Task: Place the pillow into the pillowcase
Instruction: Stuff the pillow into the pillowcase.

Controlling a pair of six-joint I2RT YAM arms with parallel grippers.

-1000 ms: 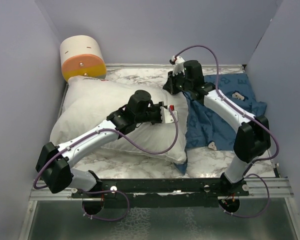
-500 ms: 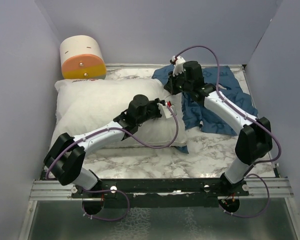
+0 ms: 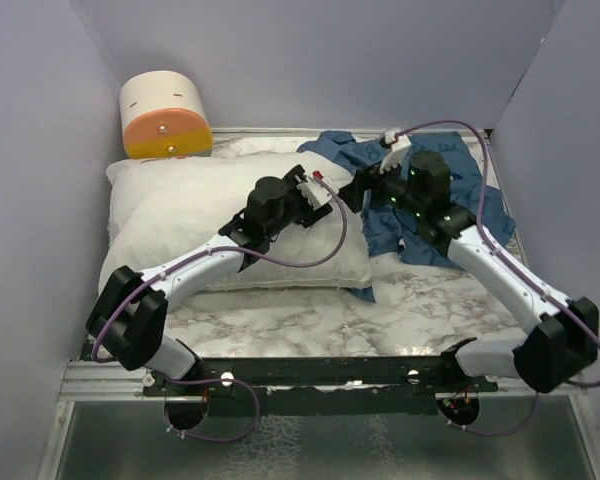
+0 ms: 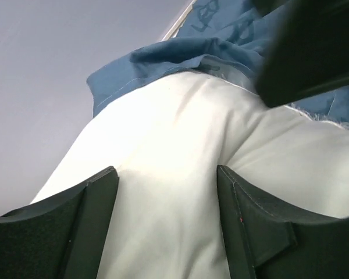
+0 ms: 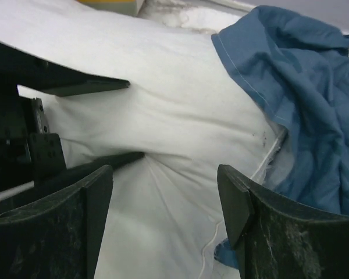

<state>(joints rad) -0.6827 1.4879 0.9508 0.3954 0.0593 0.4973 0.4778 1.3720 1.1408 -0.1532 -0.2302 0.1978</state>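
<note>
My two arms meet over the right end of the pillow (image 3: 205,215), which lies lengthwise across the left and middle of the marble table (image 3: 430,300), its left end near the side wall. My left gripper (image 3: 325,187) hangs just above the pillow's far right corner, jaws spread wide with nothing between them. In the left wrist view the two dark fingers (image 4: 93,224) stand apart over plain white fabric (image 4: 174,151). My right gripper (image 3: 365,192) faces it from the other side, jaws equally parted and empty. Its own camera shows the fingers (image 5: 244,215) straddling a crease in the pillow (image 5: 174,116), with the left gripper's fingertips (image 5: 87,87) close ahead.

The pillowcase (image 3: 450,175) lies bunched on the far right of the table, mostly under my right forearm. Its hemmed edge (image 5: 250,87) drapes over the pillow's far right corner, and a scrap of the same dark blue cloth (image 3: 361,293) pokes out beneath the near right corner. Most of the pillow lies bare outside the case. How far the end sits inside, I cannot tell.

An orange-and-cream drum (image 3: 165,115) stands in the back left corner, just beyond the pillow.
</note>
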